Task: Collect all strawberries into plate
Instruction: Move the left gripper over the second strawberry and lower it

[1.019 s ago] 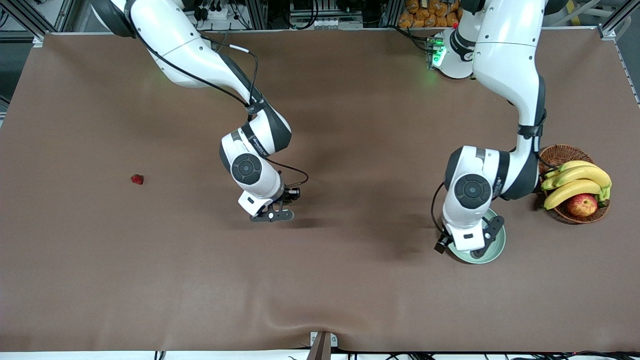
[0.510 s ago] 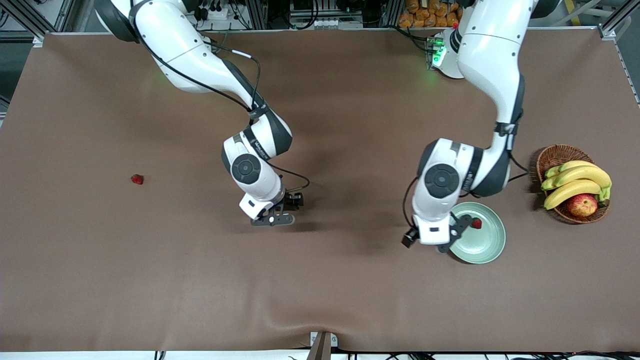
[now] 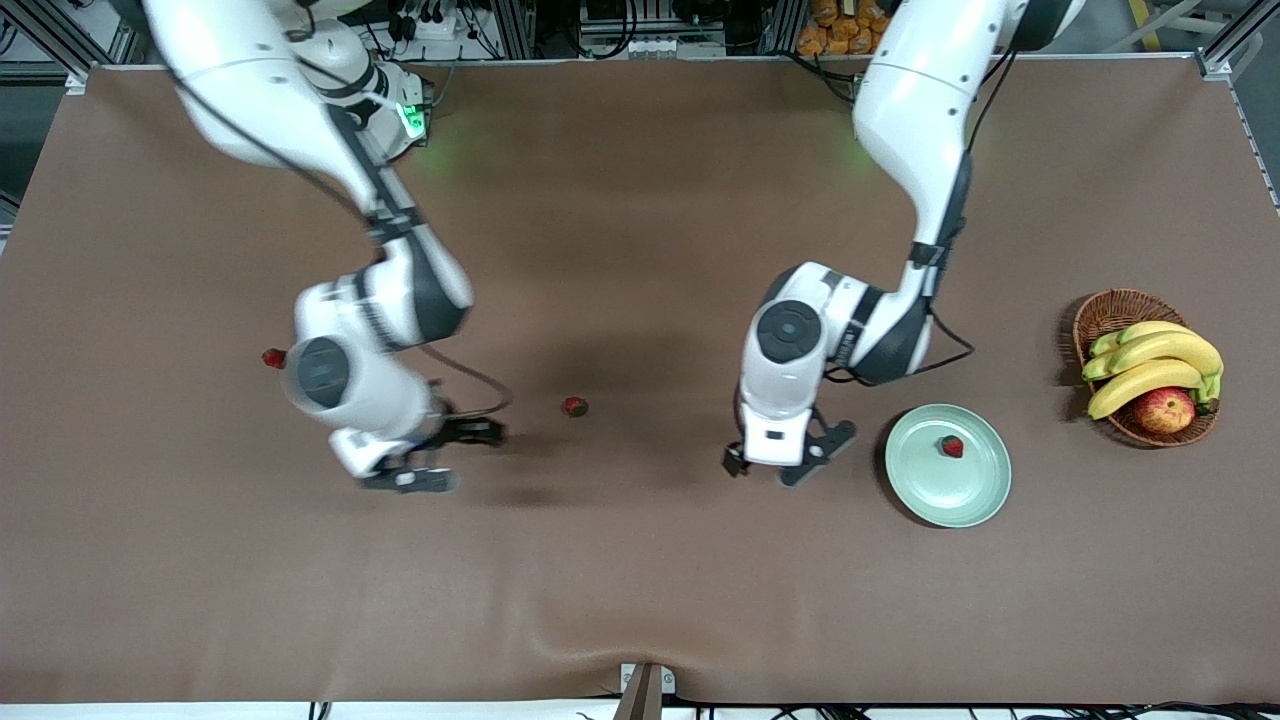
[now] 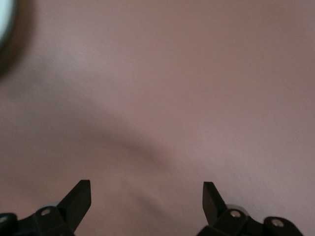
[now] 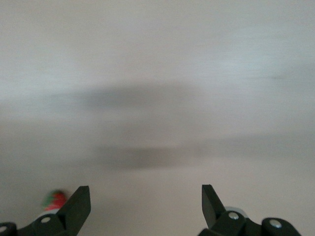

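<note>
One strawberry (image 3: pixel 952 446) lies in the mint-green plate (image 3: pixel 930 492) near the basket. A second strawberry (image 3: pixel 574 406) sits on the mat at mid-table, between the two grippers. A third strawberry (image 3: pixel 271 358) shows at the edge of the right arm's wrist, toward the right arm's end. My left gripper (image 3: pixel 788 462) hangs open and empty over the mat beside the plate; its wrist view shows open fingers (image 4: pixel 78 201) and a sliver of plate (image 4: pixel 4 19). My right gripper (image 3: pixel 438 457) is open and empty over the mat, and a strawberry (image 5: pixel 55 199) shows beside one finger.
A brown wicker basket (image 3: pixel 1110 310) with bananas (image 3: pixel 1150 365) and an apple (image 3: pixel 1164 409) stands at the left arm's end, next to the plate. A ripple in the mat (image 3: pixel 640 655) runs along the front edge.
The right gripper opened and swung toward its own end, leaving a strawberry at mid-table. The left arm moved off the plate toward the middle, uncovering the strawberry in the plate.
</note>
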`<act>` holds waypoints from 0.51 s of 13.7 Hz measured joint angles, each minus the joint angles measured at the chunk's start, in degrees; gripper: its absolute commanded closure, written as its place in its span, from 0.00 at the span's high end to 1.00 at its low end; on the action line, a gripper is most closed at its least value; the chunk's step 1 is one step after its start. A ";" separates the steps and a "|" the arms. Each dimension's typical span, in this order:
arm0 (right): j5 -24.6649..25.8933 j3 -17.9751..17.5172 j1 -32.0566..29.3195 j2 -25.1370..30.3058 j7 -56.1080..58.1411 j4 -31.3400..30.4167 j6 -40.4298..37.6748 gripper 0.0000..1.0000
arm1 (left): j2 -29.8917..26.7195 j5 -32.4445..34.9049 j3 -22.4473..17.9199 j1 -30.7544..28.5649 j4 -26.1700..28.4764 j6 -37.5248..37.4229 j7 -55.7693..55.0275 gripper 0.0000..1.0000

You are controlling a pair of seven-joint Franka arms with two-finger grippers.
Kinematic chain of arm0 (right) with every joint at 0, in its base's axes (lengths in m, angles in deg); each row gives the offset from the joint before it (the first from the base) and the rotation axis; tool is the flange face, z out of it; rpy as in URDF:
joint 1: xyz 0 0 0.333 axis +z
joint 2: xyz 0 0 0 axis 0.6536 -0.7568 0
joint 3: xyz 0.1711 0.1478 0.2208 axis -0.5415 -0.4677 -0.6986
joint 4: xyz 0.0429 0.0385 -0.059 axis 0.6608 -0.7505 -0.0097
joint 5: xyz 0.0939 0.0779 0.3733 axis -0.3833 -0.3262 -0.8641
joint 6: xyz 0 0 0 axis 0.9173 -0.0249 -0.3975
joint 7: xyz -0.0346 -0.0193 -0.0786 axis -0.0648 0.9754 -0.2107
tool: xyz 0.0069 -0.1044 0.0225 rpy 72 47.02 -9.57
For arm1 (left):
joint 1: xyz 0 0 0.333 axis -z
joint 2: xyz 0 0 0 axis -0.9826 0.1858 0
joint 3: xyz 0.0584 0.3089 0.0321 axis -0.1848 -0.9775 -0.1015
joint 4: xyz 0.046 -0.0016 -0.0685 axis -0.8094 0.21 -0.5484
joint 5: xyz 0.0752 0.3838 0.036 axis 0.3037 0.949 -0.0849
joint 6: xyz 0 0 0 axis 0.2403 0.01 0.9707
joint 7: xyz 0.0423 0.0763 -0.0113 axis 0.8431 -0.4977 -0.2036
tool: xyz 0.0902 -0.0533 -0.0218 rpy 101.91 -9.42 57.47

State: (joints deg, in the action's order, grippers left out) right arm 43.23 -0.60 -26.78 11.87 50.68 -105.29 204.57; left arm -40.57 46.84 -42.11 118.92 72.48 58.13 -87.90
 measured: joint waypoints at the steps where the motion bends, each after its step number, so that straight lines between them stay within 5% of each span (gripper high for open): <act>1: 0.03 0.04 -2.93 0.46 3.16 -0.05 -2.93 1.00 | 0.83 0.00 0.07 1.45 -0.79 0.88 -0.57 1.00; 7: 0.06 0.22 -17.11 0.65 23.68 -5.16 -7.60 1.00 | 6.53 0.00 0.04 9.88 -7.54 8.89 -2.49 1.00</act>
State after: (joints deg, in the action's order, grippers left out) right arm 43.29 -0.38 -43.89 12.53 74.36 -110.45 196.97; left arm -34.04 46.84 -42.07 128.80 64.94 67.02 -90.39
